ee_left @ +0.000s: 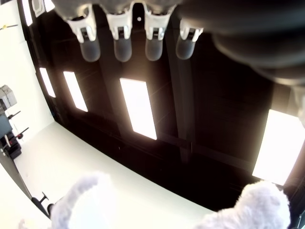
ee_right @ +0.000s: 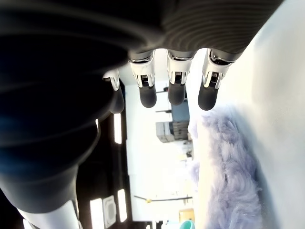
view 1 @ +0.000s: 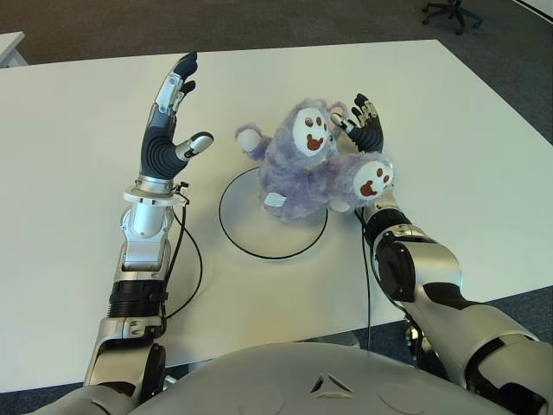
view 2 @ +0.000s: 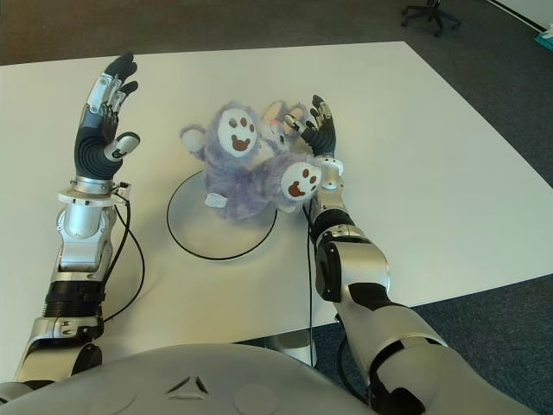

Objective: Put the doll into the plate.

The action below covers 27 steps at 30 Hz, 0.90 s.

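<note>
The doll (view 1: 302,169) is a fluffy purple plush with white face and paws. It sits on the right part of the flat white plate (view 1: 246,220), which has a thin dark rim, and one foot hangs past the rim towards my right arm. My right hand (view 1: 363,123) points forward, about level, just behind and right of the doll, fingers (ee_right: 176,90) straight and spread, holding nothing; purple fur (ee_right: 228,167) shows beside it. My left hand (view 1: 183,108) is raised left of the plate, apart from the doll, with its fingers (ee_left: 121,47) extended and nothing in it.
The white table (view 1: 449,156) stretches wide on every side of the plate. A black cable (view 1: 192,259) loops on it by my left forearm. An office chair (view 1: 451,13) stands on the dark floor beyond the table's far right corner.
</note>
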### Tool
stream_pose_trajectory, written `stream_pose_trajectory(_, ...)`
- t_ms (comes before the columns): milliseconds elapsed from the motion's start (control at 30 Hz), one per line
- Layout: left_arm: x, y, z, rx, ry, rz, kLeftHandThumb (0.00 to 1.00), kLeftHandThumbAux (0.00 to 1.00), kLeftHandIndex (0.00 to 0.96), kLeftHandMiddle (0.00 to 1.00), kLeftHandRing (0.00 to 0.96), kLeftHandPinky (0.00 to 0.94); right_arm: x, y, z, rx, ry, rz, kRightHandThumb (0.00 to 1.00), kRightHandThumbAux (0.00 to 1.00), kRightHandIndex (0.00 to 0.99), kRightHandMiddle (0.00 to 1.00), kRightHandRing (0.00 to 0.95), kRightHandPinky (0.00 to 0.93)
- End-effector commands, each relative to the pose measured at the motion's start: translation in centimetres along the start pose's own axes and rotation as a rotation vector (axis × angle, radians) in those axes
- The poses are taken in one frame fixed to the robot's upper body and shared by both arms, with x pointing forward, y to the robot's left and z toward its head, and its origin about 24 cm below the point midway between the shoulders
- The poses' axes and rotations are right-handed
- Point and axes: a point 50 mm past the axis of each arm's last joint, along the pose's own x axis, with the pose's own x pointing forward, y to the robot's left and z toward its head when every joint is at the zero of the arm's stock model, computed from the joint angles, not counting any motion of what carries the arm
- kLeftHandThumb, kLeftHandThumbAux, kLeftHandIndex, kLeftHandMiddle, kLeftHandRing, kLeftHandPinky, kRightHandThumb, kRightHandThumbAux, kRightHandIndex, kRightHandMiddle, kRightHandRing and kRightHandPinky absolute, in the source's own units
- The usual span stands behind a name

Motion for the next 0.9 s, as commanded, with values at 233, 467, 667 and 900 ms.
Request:
stream_pose_trajectory(233, 0.6, 0.4, -0.9, -0.103, 0.072, 0.099, 0.0, 0.321, 0.037, 0.125, 0.091, 0.075, -3.0, -0.4, -5.1, 0.008, 0.222, -0.023, 0.1, 0.778, 0.091, 0.048, 0.047, 0.094)
stream_pose_trajectory(467, 1.1, 0.6, -1.5, -0.093, 0.112, 0.1, 0.0, 0.35, 0.058, 0.159, 0.13, 0.101, -3.0, -0.4, -5.2, 0.005, 0.223, -0.024, 0.1, 0.78, 0.091, 0.048, 0.047, 0.093)
stream_pose_trajectory(667, 1.7, 0.9, -2.2, -0.069, 0.156, 0.093, 0.0, 0.336, 0.056, 0.173, 0.156, 0.129, -3.1, -0.4, -5.2, 0.005, 0.224, -0.025, 0.103, 0.781, 0.091, 0.05, 0.048, 0.097)
stream_pose_trajectory(900, 2.2, 1.3, -3.4, -0.05, 0.221, 0.088, 0.0, 0.347, 0.038, 0.161, 0.141, 0.117, -3.1, -0.5, -5.3, 0.012, 0.226, -0.027, 0.115, 0.786, 0.091, 0.05, 0.048, 0.096)
